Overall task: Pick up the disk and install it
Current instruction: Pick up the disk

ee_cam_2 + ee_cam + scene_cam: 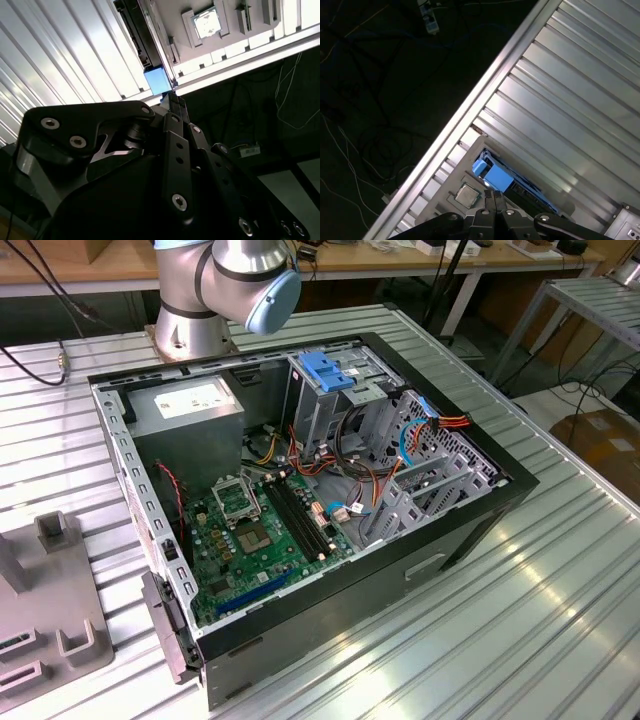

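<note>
The disk (517,185) stands on edge near the tabletop (570,100) rim; my hand (495,194), fingers (490,201) pressed together, hovers just beside it. Pickup stage, I judge; grasping needs them spread.

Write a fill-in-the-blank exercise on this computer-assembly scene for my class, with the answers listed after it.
1. In the exterior view, the motherboard inside the open computer case is ___.
2. In the first wrist view, just beyond the gripper, the disk sits in a ___ plastic bracket.
3. In the exterior view, the grey power supply carries a ___ sticker.

Missing words: green; blue; white.
</note>
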